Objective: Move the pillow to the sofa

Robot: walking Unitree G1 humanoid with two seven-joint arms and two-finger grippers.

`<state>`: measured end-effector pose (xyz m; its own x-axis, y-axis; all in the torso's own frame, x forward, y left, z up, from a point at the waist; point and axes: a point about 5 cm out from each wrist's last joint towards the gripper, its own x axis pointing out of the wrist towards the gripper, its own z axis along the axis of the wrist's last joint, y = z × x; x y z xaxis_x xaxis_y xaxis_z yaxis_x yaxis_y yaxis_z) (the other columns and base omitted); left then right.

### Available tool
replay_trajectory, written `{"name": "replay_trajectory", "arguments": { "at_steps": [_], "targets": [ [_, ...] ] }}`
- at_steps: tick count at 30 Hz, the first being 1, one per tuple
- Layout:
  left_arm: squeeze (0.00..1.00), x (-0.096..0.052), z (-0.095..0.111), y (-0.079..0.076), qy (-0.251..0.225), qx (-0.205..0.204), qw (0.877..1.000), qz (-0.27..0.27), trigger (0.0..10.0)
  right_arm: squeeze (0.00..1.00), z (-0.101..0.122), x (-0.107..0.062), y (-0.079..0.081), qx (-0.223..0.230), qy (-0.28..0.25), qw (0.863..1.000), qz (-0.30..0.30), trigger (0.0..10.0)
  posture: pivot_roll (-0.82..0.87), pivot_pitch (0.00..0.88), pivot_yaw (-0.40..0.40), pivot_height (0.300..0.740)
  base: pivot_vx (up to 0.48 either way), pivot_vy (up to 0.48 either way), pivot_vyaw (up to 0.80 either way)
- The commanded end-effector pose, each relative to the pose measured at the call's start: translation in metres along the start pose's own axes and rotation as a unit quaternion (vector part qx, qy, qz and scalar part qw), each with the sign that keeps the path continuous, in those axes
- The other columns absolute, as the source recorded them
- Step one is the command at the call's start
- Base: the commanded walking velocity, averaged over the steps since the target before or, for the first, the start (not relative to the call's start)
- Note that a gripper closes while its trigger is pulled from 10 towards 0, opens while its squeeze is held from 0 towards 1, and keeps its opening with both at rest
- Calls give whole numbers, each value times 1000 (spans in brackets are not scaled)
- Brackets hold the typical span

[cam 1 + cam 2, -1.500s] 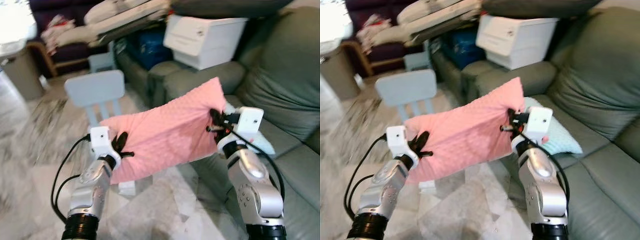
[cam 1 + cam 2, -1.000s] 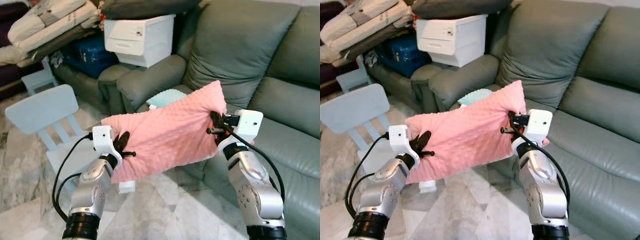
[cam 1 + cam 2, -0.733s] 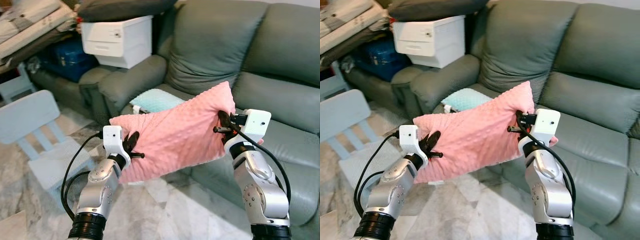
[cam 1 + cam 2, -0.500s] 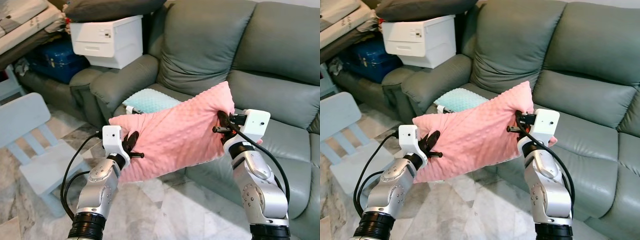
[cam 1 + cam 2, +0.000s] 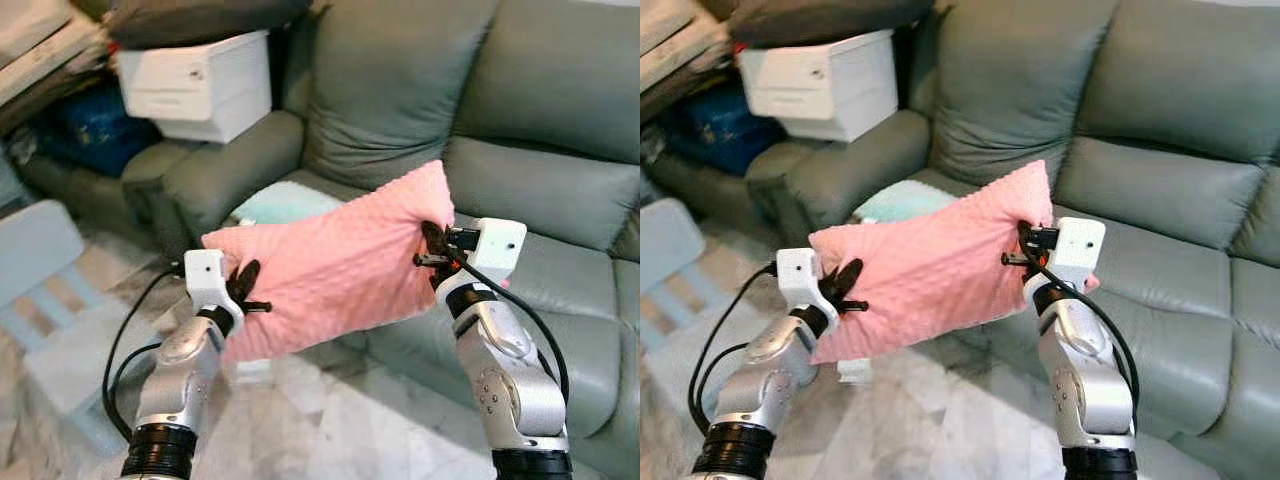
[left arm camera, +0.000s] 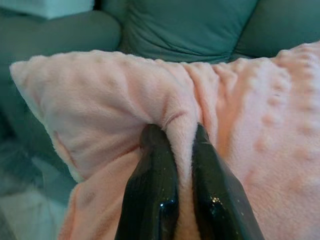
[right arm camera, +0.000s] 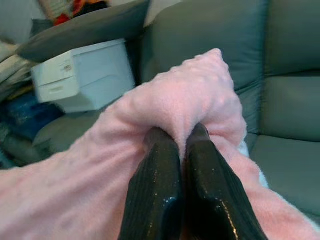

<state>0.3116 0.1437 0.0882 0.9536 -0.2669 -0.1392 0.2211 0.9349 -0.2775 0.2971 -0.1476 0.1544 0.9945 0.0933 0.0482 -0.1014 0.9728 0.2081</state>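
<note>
Both arms were silver-grey metal, built of rounded, jointed segments with small dark screw holes along the forearms and black ribbed collars at the lower ends. Each wrist carried a boxy white housing. The left gripper (image 5: 243,290) and right gripper (image 5: 433,247) each had two long, glossy black fingers (image 6: 152,200) tapering to narrow tips. Black cables looped loosely from the white housings back along both arms.

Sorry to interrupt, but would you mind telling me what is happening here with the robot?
The robot is carrying a pink pillow in the air in front of a grey-green sofa. The left end effector pinches one end and the right end effector pinches the other. The pillow is not yet on the sofa, where a light teal cushion lies on the seat.
</note>
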Motion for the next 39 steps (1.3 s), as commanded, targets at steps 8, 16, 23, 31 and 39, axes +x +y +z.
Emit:
{"name": "replay_trajectory", "arguments": {
  "at_steps": [8,16,23,31,39],
  "targets": [
    [0,4,1,-12,1,3,999,-32,10000,0,9,0,-2,-9,-19,1000,-2,10000,-184,10,74,740,359,0,-800],
    [0,3,-2,-15,5,3,999,-37,10000,0,10,0,-3,-12,-17,1000,-1,10000,-188,14,69,740,348,0,-800],
    [0,2,-4,-16,8,2,999,-40,10000,0,9,-1,-2,-11,-17,1000,-1,10000,-190,15,69,740,404,0,-800],
    [0,3,-4,-15,11,5,999,-36,10000,0,9,-2,-3,-14,-18,1000,0,10000,-194,20,72,740,416,0,0],
    [0,3,-5,-14,12,7,999,-33,10000,0,7,-4,-3,-12,-16,1000,-1,10000,-193,24,75,740,459,0,0]
  ]
}}
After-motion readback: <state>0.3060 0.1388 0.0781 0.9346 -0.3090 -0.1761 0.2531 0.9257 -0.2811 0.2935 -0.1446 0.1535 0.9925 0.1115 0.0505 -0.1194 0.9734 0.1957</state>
